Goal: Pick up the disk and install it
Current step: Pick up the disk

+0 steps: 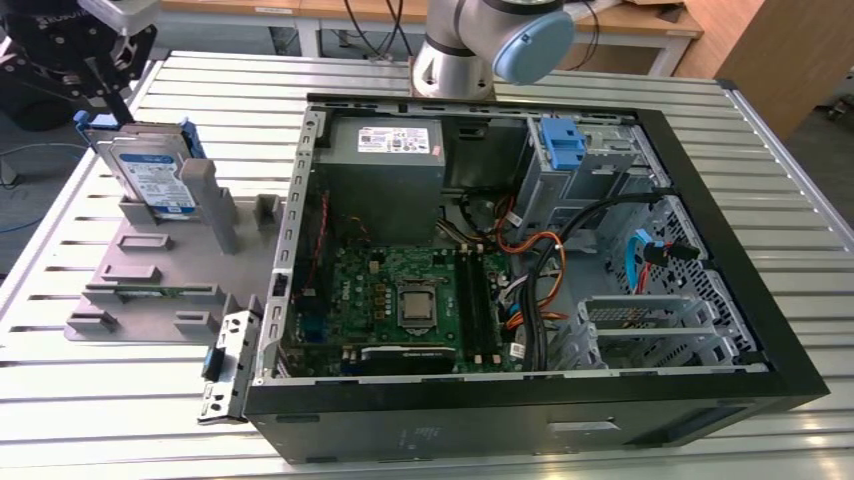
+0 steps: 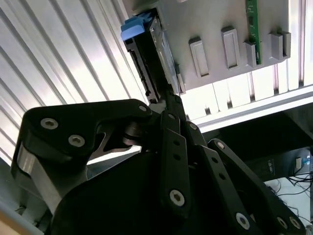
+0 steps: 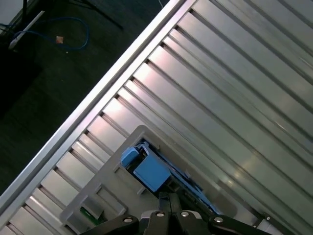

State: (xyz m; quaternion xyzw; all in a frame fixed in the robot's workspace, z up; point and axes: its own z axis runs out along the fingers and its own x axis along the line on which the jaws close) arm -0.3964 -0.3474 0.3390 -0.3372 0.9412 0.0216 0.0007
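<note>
The arm (image 1: 447,60) is a smooth silver-grey tube, and its round joint wears a light blue cap (image 1: 534,45). The tool (image 2: 171,98) is matt black in both wrist views and is built from flat bars with rounded ends, linked one to another. The bars carry small silver screws (image 2: 177,197) with a hexagon socket. At one side a bare metal part (image 2: 27,166) shines grey. In the exterior view the tool is also black, under a pale grey block (image 1: 127,10).

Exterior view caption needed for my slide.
Gripper at the upright disk in its grey rack, beside the open computer case.

Bright, even light; mild glare
</note>
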